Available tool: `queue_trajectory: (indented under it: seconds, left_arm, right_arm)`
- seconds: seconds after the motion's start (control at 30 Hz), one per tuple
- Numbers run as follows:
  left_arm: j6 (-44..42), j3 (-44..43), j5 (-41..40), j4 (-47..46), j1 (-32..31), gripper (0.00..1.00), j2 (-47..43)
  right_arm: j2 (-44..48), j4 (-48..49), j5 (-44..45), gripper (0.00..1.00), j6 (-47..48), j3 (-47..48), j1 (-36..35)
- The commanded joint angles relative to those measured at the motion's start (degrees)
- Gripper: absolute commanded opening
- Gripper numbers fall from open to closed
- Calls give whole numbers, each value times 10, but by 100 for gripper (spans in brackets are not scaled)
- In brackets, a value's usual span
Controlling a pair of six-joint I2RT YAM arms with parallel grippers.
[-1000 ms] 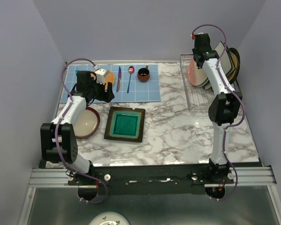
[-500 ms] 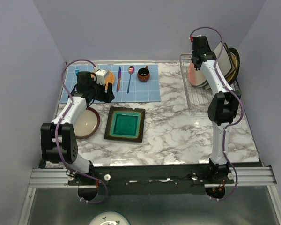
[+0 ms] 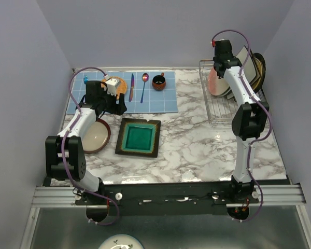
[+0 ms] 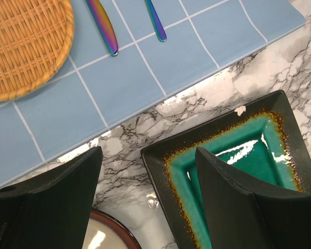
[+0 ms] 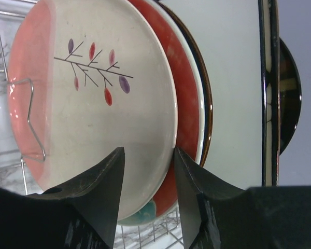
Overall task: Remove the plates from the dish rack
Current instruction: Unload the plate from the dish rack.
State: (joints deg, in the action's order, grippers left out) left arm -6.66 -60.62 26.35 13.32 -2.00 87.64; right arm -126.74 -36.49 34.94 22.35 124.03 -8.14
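Observation:
The dish rack (image 3: 217,111) stands at the back right with several plates (image 3: 254,70) upright in it. My right gripper (image 3: 217,66) is open over them. In the right wrist view its jaws (image 5: 149,150) straddle the rim of the front pink-and-cream twig plate (image 5: 93,104), with a red plate (image 5: 189,104) just behind. A teal square plate (image 3: 139,137) and a red-rimmed cream plate (image 3: 96,136) lie on the table. My left gripper (image 3: 116,105) is open and empty, and in the left wrist view (image 4: 147,150) it hovers between the teal plate (image 4: 238,155) and the cream plate (image 4: 101,236).
A blue tiled mat (image 3: 160,98) at the back left holds an orange woven mat (image 4: 26,41), a knife (image 3: 131,88), a spoon (image 3: 144,85) and a dark-red cup (image 3: 158,82). A flowered plate (image 3: 120,242) lies below the table's near edge. Walls stand close behind the rack.
My right gripper has shifted slightly over the rack's plates. My left gripper has stayed where it was. No plate has moved.

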Motion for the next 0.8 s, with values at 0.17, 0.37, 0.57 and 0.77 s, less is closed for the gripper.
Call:
queue_trajectory:
  seconds: [0.17,0.37,0.57,0.77]
  left_arm:
    - [-9,2,-2,-8,-1,81,-10]
    - [-6,-1,1,-7,-1,81,-9]
    - [-4,-6,5,-4,-1,81,-8]
    - [0,-9,11,-3,-1,81,-6]
  right_arm:
    - [-13,-152,-61,48,-49,20,37]
    - [6,-162,-118,43,-70,12,38]
    - [25,-181,-183,41,-92,28,38]
    - [39,-198,-238,41,-108,30,38]
